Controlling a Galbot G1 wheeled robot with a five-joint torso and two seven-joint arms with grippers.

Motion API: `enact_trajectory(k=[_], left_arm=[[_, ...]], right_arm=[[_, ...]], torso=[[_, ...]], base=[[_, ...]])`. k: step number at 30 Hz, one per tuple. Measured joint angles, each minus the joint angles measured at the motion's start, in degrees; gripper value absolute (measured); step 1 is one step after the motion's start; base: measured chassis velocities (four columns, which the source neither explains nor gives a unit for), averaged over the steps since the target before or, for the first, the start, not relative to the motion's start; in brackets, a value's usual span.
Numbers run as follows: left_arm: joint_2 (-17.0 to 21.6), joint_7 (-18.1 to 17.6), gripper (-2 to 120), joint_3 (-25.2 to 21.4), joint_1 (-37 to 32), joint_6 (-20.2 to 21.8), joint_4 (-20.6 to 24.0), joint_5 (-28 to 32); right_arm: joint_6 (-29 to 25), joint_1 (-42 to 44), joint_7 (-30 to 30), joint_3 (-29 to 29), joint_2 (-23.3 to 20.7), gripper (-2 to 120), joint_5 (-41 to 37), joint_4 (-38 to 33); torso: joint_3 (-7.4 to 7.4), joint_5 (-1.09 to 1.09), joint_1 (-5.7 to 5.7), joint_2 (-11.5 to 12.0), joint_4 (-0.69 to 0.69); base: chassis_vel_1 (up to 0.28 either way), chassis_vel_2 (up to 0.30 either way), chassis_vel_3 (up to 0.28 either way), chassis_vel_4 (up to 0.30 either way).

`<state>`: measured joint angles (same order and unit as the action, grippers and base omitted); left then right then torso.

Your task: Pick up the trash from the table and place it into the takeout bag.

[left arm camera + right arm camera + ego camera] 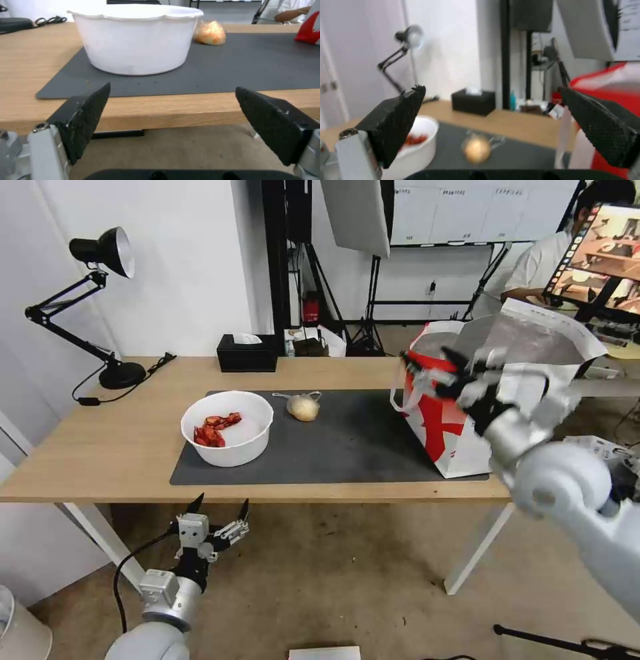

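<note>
The table (133, 447) is seen as a long light-wood top whose long axis runs from the robot's left to its right, with its near edge facing the robot and bare floor open below that edge. A large dark grey mat (347, 447) is laid lengthwise along the same axis, its near border just inside the table's front edge; a broad stretch of bare mat lies between the bowl and the bag. The takeout bag (460, 427) is stood upright at the right end of the mat, close to the table's front corner, with its mouth open upward and the foil lining shown. The right gripper (437, 370) is held in the air beside the bag's upper left rim, jaws spread wide and nothing between them. The white bowl (227, 428) is set on the mat's left part, upright, red shellfish scraps (215, 429) lying inside. The left gripper (219, 507) is held low in front of the table's near edge, below the bowl, its jaws wide apart and empty. The small knotted bag (303, 407) is placed near the mat's far edge, between bowl and takeout bag, its knot turned toward the far-left side.
</note>
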<state>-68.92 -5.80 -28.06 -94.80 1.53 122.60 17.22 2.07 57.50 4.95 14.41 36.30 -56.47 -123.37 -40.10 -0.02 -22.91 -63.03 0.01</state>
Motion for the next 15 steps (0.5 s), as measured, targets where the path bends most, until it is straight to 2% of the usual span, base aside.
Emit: enact_trajectory(k=[3,4,6,7,13,15], left_arm=[[-1.4,-0.2,100,-1.0,-1.7,-0.3,1.3,-0.3],[-1.4,-0.2,100,-1.0,-1.7,-0.3,1.3,-0.3],[-1.6,-0.3,100,-1.0,-1.9,-0.3,1.4,-0.4],[-1.6,-0.3,100,-1.0,-1.9,-0.3,1.4,-0.4],[-2.0,-0.3,100,-1.0,-2.6,-0.3,0.8,-1.1],[-2.0,-0.4,100,-1.0,-2.8,-0.3,0.7,-1.1]], right_arm=[[-3.7,11.3,-0.5,1.1,3.5,100,12.3,0.2],[-3.7,11.3,-0.5,1.1,3.5,100,12.3,0.2],[-6.1,18.6,1.3,2.7,6.7,100,19.8,1.5],[-6.1,18.6,1.3,2.7,6.7,100,19.8,1.5],[-7.5,28.9,7.9,4.0,13.0,100,27.8,2.6],[-7.5,30.0,8.5,4.0,13.6,100,28.3,2.8]], torso=[[0.0,0.02,0.01,0.0,0.01],[0.0,0.02,0.01,0.0,0.01],[0.0,0.02,0.0,0.0,-0.01],[0.0,0.02,0.0,0.0,-0.01],[0.0,0.02,0.01,0.0,-0.02],[0.0,0.02,0.01,0.0,-0.01]], base=[[0.0,0.0,0.0,0.0],[0.0,0.0,0.0,0.0],[0.0,0.0,0.0,0.0],[0.0,0.0,0.0,0.0],[0.0,0.0,0.0,0.0],[0.0,0.0,0.0,0.0]])
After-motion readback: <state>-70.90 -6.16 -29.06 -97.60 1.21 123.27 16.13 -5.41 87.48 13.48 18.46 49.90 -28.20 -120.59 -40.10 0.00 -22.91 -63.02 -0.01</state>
